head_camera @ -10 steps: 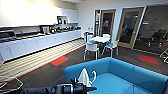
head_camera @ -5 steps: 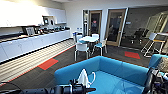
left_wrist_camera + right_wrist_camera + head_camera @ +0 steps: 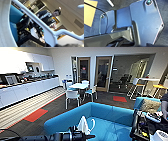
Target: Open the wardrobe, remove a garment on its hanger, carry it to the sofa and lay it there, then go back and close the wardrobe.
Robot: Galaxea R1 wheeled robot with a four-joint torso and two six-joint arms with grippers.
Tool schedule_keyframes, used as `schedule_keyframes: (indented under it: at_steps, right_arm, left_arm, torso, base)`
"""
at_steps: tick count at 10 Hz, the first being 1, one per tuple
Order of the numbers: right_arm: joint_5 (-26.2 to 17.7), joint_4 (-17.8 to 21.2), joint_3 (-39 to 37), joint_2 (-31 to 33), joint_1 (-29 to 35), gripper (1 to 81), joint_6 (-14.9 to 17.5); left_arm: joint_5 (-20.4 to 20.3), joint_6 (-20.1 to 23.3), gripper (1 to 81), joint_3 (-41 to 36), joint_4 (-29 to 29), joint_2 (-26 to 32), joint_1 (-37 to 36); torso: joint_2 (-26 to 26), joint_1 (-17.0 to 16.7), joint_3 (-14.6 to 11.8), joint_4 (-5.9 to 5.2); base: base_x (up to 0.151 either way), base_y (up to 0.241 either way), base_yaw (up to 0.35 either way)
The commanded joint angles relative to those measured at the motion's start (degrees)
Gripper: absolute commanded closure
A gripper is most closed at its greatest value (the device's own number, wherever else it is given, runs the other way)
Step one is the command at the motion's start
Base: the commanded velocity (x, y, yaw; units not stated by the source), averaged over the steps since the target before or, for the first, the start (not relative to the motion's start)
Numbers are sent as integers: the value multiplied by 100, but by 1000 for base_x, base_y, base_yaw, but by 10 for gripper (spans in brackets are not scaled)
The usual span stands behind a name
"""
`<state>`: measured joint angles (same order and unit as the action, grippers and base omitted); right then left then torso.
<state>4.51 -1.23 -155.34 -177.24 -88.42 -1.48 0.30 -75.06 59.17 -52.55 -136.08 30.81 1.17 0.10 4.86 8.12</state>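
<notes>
left hand (image 3: 91, 136) grasping hanger (image 3: 84, 125) | sofa (image 3: 67, 119) edge ahead; right hand unclear

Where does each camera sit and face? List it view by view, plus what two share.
Head: high up, facing forward and down over the sofa; left arm below.
Left wrist: looks up past the hanger at a person.
Right wrist: faces the carpet; robot's dark plate shows.
Shared: head and left wrist both show hanger and sofa.

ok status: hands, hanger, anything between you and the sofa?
Left hand carrying the hanger, fingers not readable. Blue sofa directly ahead, close. A person beside it, at right.
</notes>
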Motion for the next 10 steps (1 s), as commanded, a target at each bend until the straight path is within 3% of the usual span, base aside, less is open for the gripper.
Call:
schedule_keyframes:
  at_steps: [1,4,10]
  right_arm:
    - [-319,9,32,-69,232,10,24]
    - [-328,9,32,-69,241,10,24]
    - [-328,18,32,-69,241,10,24]
  left_arm:
    - [-67,79,811,-327,-194,19,-843]
    - [-66,71,811,-327,-299,-34,-835]
    - [57,70,811,-336,-308,10,-747]
  torso:
    - [0,0,0,0]
    - [0,0,0,0]
    - [0,0,0,0]
  base:
    - [0,0,-282]
    - [31,112,-51]
    - [0,0,0]
